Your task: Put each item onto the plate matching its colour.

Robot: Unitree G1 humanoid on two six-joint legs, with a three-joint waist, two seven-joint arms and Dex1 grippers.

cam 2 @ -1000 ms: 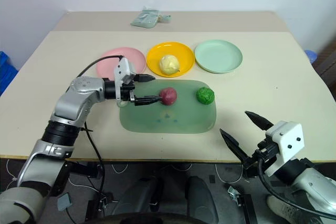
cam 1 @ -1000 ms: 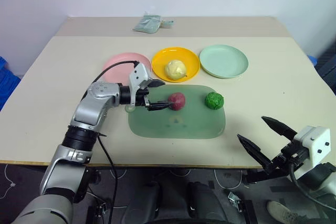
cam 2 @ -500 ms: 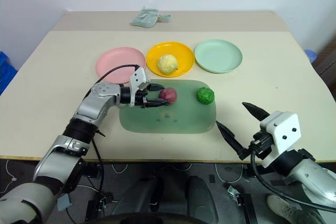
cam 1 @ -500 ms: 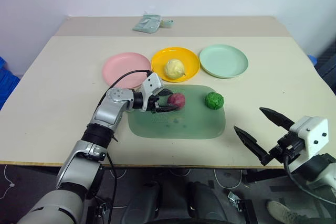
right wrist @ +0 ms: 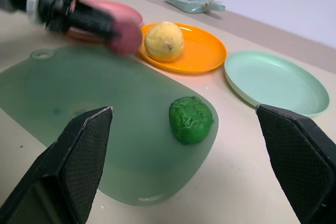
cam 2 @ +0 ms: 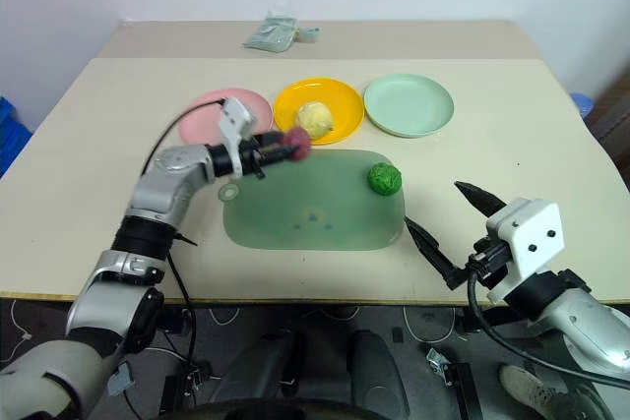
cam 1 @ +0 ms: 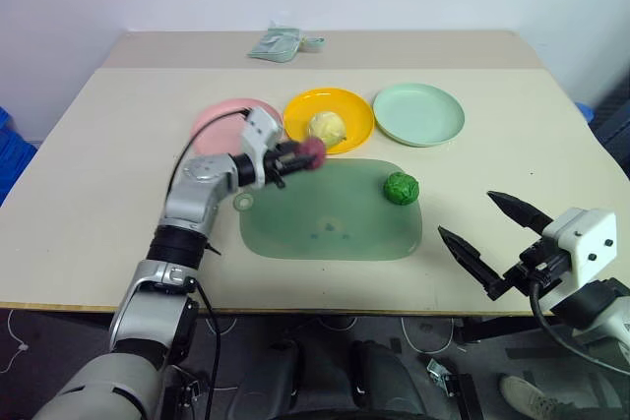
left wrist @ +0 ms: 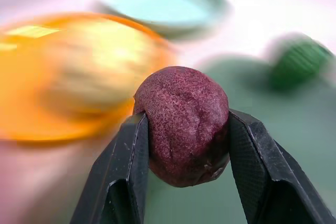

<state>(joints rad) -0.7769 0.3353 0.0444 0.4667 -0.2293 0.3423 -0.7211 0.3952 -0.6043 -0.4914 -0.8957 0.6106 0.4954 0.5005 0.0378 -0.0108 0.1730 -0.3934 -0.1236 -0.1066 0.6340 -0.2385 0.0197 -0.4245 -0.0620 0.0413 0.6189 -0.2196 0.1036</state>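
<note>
My left gripper [left wrist: 181, 129] holds the dark red fruit [left wrist: 184, 124] tight between its two black fingers. The fruit is up off the green mat [cam 1: 335, 218] and hangs near the edge of the yellow plate [cam 1: 360, 130], just beside the pink plate [cam 1: 219, 118]. The pink plate is where this fruit belongs, because red goes best with pink.

To do this step well, I want to swing the fruit over the middle of the pink plate, not just over its rim. Then I bring it down low before I let go (a round fruit rolls if I drop it from high up). I open the fingers slowly so the fruit does not get flicked away. I also keep clear of the yellow pear [cam 1: 328, 128], which already sits on the yellow plate and should not get bumped.

The view along my left fingers is smeared, so I think the fruit sits snug in the middle of the grip, but I cannot be sure of its far side.

My right gripper [cam 1: 485, 236] waits with its fingers spread wide, holding nothing, over the near right part of the table [cam 1: 118, 145]. The bumpy green ball [cam 1: 401, 188] rests on the mat, well apart from the mint green plate [cam 1: 419, 114]. That one comes later.
</note>
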